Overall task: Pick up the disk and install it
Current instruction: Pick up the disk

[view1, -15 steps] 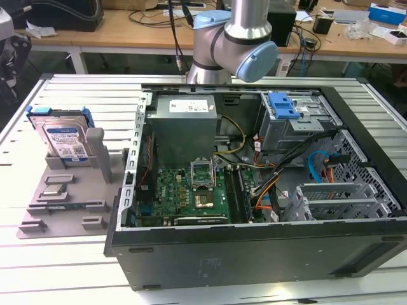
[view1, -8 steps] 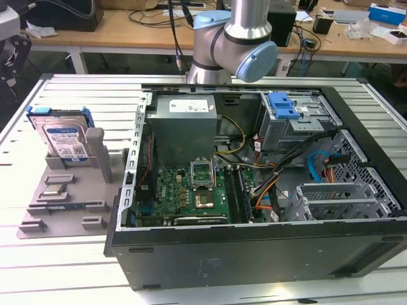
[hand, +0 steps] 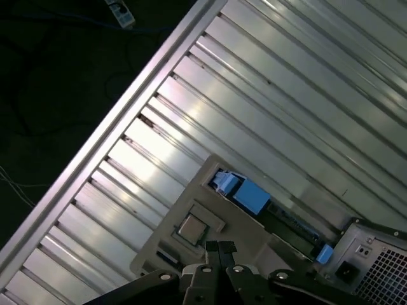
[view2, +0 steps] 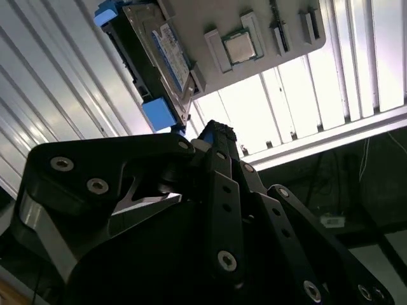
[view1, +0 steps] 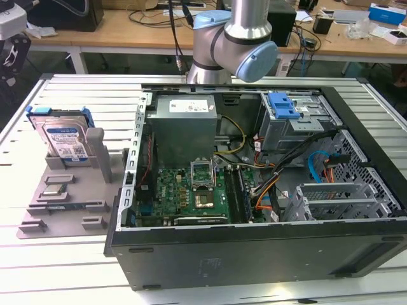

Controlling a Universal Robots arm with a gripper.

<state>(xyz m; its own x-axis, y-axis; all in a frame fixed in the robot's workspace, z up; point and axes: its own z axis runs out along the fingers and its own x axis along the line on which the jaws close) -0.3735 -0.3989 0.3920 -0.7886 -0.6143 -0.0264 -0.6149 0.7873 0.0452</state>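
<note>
The flat silver metal disk with blue side rails (view1: 63, 141) stands leaning in a grey plastic holder (view1: 67, 213) on the ribbed aluminium table (view1: 76, 92), at the exterior view's left of the open black computer case (view1: 254, 251). The black jaws are clenched together, empty, apart from it.

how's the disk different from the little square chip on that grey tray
Size: the disk is far larger than the chip.
Pose: the disk stands on edge, leaning back in its slot; the chip lies flat in its recess.
Look: the disk carries a white-and-blue label and blue side rails; the chip is plain bare silver.
Shared: both are silver metal and sit on the grey tray, outside the computer case.
</note>
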